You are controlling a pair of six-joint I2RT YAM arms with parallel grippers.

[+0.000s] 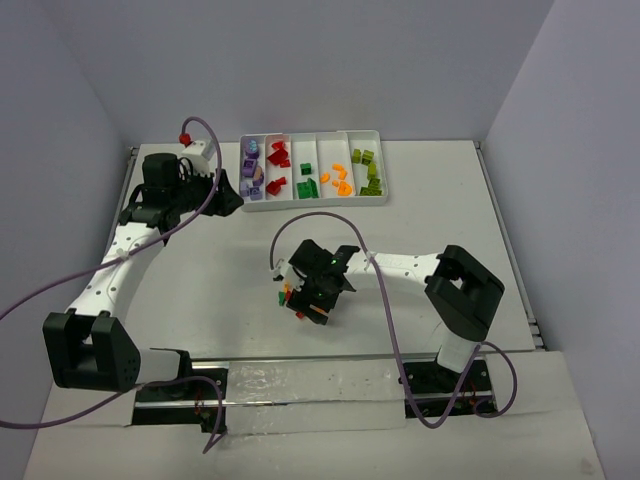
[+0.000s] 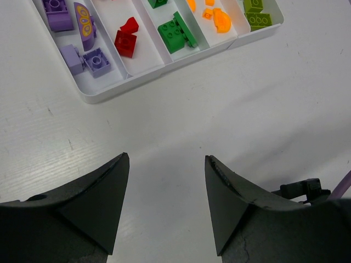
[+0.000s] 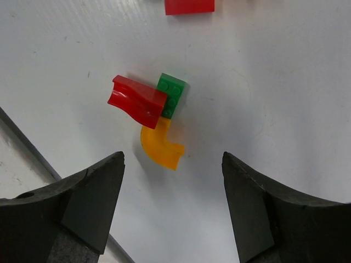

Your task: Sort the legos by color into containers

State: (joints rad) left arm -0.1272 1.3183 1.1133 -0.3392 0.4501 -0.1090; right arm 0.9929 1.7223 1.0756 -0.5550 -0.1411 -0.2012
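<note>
White plastic formed the tray [image 1: 300, 202], which lay toward the far side of the table [image 1: 450, 200]; thin dividers split it into five narrow compartments, side by side; seen from overhead, they held from left to right purple bricks [image 1: 250, 165], red bricks [image 1: 278, 155], dark green bricks [image 1: 306, 186], orange pieces [image 1: 340, 180] and lime green bricks [image 1: 370, 170]. The left gripper [image 2: 165, 164] hung above bare table just beside the tray's left end; its jaws stood moderately apart with nothing between them, and the purple compartment's near corner lay closest ahead of it. The right gripper [image 3: 173, 164] hung near the middle of the table, well apart from the tray; its jaws were spread wide and gripped nothing. Below and just ahead of its fingers, a small cluster of unsorted legos lay on the table: a curved red brick [image 3: 137, 101] overlapped a small dark green brick [image 3: 173, 93], and a curved orange piece [image 3: 160, 145] touched both from the near side. A second loose red brick [image 3: 189, 5] lay a little beyond the cluster, cut off by the top edge of the right wrist view.
</note>
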